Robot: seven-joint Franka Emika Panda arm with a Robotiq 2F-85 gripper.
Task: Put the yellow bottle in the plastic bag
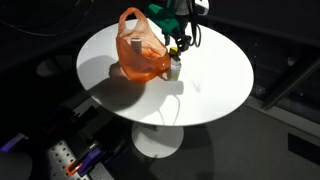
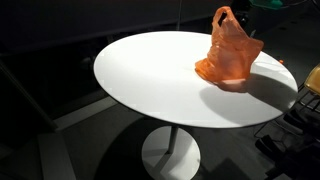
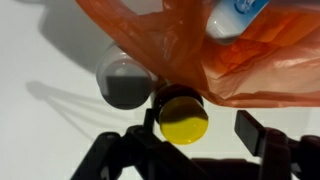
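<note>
The orange plastic bag (image 1: 140,50) stands on the round white table (image 1: 215,85); it also shows in the other exterior view (image 2: 230,52) and fills the top of the wrist view (image 3: 230,60). My gripper (image 1: 175,45) hangs just beside the bag. In the wrist view the yellow bottle (image 3: 183,118) shows end-on as a yellow disc between my fingers (image 3: 200,125), right at the bag's edge. It sits against one finger, with a clear gap to the other, so the gripper is open. Below the gripper a small whitish object (image 1: 175,68) stands on the table.
A grey round shape (image 3: 124,80) lies beside the bottle, object or shadow I cannot tell. A white and blue item (image 3: 235,14) shows at the bag's top. The table edge drops to a dark floor with cables and equipment (image 1: 70,155).
</note>
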